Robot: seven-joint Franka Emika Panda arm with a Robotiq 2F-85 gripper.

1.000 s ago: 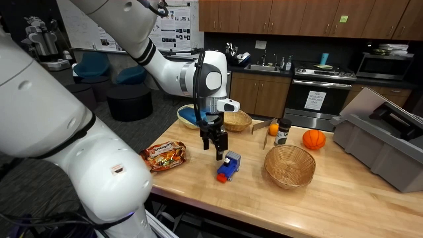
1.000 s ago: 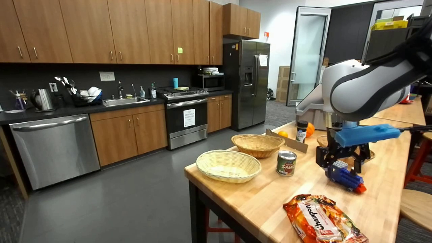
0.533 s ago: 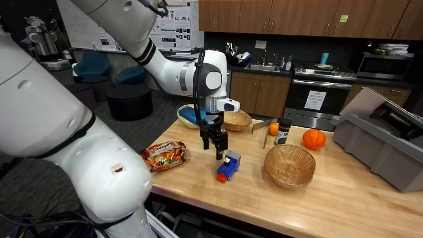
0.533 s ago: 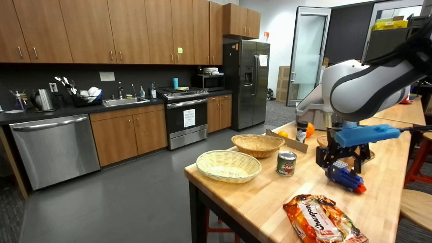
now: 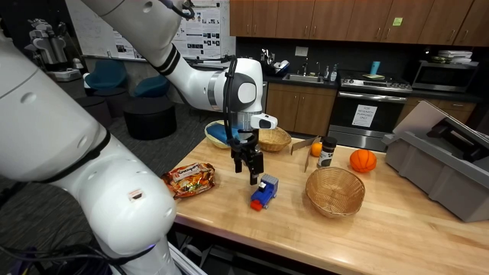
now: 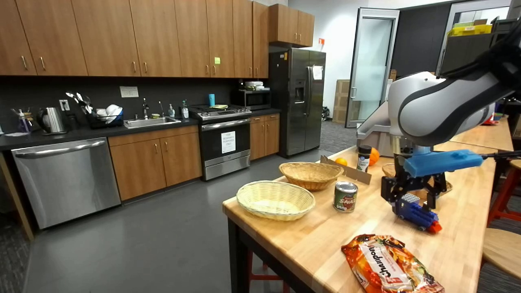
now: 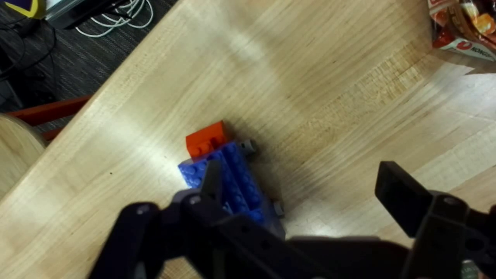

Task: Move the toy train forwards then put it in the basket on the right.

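The toy train (image 5: 264,193), blue with a red front, stands on the wooden table in both exterior views (image 6: 417,215). Its red end points to the table's near edge in an exterior view. My gripper (image 5: 246,174) is open and empty, just above and beside the train. In the wrist view the gripper (image 7: 300,182) has one finger over the train (image 7: 244,180), hiding part of it; the other finger is over bare wood. The round tan wicker basket (image 5: 318,191) stands to the right of the train, nothing in it; in an exterior view the gripper partly hides it (image 6: 388,170).
A snack bag (image 5: 189,180) lies left of the train. A can (image 6: 345,197), a pale yellow bowl (image 6: 275,199) and another woven basket (image 6: 311,177) stand farther back. A jar (image 5: 326,153), a cardboard divider (image 5: 303,144), an orange ball (image 5: 362,160) and a grey bin (image 5: 431,179) stand behind or right of the basket.
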